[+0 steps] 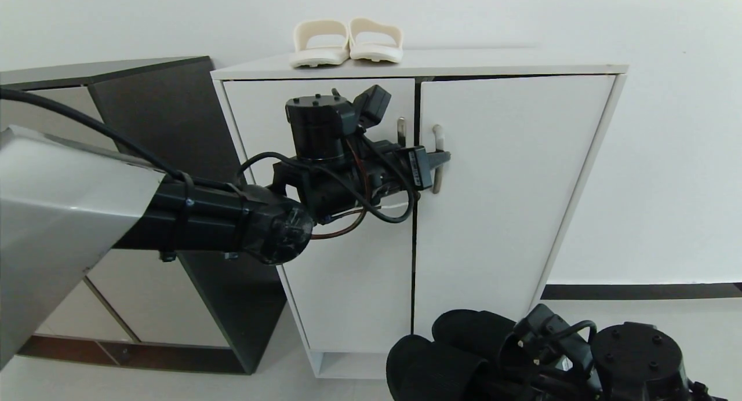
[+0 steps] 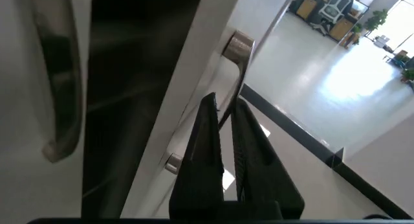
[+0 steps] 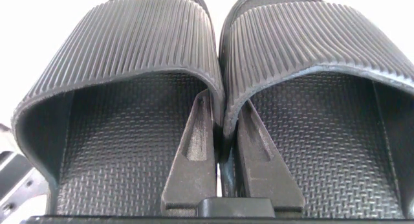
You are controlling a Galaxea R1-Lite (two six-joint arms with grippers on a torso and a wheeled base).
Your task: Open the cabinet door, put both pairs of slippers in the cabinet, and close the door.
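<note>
A white two-door cabinet (image 1: 498,204) stands against the wall. My left gripper (image 1: 443,156) is shut on the right door's metal handle (image 1: 438,137), whose thin bar (image 2: 241,72) passes between the fingertips (image 2: 223,101). That door looks slightly ajar, with a dark gap (image 2: 129,88) beside it. A cream pair of slippers (image 1: 346,42) rests on the cabinet top. Low in front of the cabinet, my right gripper (image 3: 224,104) is shut on a black pair of slippers (image 1: 446,354), pinching the two inner strap edges (image 3: 220,68) together.
The left door (image 1: 324,227) is closed, and its handle (image 1: 400,131) is close to my left gripper. A dark-framed unit (image 1: 156,157) stands left of the cabinet. Pale floor (image 1: 637,314) lies to the right.
</note>
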